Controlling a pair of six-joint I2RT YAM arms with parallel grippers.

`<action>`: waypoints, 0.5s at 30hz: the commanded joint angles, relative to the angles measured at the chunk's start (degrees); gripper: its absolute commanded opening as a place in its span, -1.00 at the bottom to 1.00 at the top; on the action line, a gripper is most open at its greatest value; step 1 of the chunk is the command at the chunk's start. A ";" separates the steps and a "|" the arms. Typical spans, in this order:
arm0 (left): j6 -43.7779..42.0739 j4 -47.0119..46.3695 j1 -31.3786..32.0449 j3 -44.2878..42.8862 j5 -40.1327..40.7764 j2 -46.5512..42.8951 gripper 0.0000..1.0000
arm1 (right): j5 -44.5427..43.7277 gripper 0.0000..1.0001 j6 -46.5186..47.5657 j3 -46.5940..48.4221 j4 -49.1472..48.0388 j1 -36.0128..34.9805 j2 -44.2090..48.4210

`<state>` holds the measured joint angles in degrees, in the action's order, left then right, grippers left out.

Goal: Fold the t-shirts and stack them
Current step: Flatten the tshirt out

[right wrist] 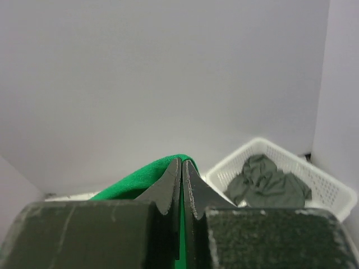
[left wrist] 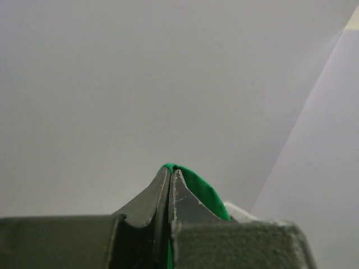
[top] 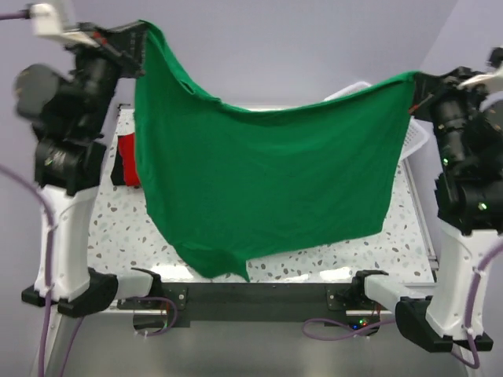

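Above the table (top: 110,228), a green shirt (top: 267,181) hangs stretched between the two arms like a curtain. At its upper left corner the left tool (top: 140,38) is pinched tight on the cloth; the wrist view shows the two fingers pressed together with a fold of green poking out at the tips. At the upper right corner the right tool (top: 419,80) holds the cloth the same way, its fingers closed with green fabric caught between them. The top edge sags in a curve between the two grips, lower in the middle than at the ends. The bottom edge hangs unevenly, its lowest point drooping toward the near edge of the table, left of centre; whether it touches the surface I cannot tell. Behind the green shirt on the left side, a red shirt (top: 128,161) lies on the table, mostly hidden, perhaps folded. At the far right a white basket (right wrist: 334,190) sits with a grey shirt (right wrist: 269,182) crumpled inside it
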<state>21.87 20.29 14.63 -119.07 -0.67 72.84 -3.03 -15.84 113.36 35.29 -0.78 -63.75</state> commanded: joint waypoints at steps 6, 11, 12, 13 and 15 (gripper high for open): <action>-5.78 -4.47 -0.48 7.71 -3.11 26.77 -1.00 | -4.53 -1.00 1.95 -24.48 -12.69 0.16 -10.95; -3.15 -3.17 -0.48 -4.84 -9.69 46.73 0.09 | -2.17 -0.59 2.83 -26.02 -15.70 2.34 -24.38; -2.10 -2.55 -0.48 -7.99 -10.40 48.43 0.18 | -0.77 0.02 3.52 -24.61 -14.56 2.44 -29.28; -1.48 -1.76 -0.48 -8.89 -10.76 49.76 0.26 | 0.20 0.17 3.97 -23.37 -13.76 2.36 -31.07; -1.04 -0.70 -0.40 -8.29 -11.98 49.51 0.35 | 2.23 0.47 4.76 -21.61 -13.05 2.36 -33.63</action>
<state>19.51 20.47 14.63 -121.36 -8.23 127.57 -3.64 -13.17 86.52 24.75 1.02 -97.67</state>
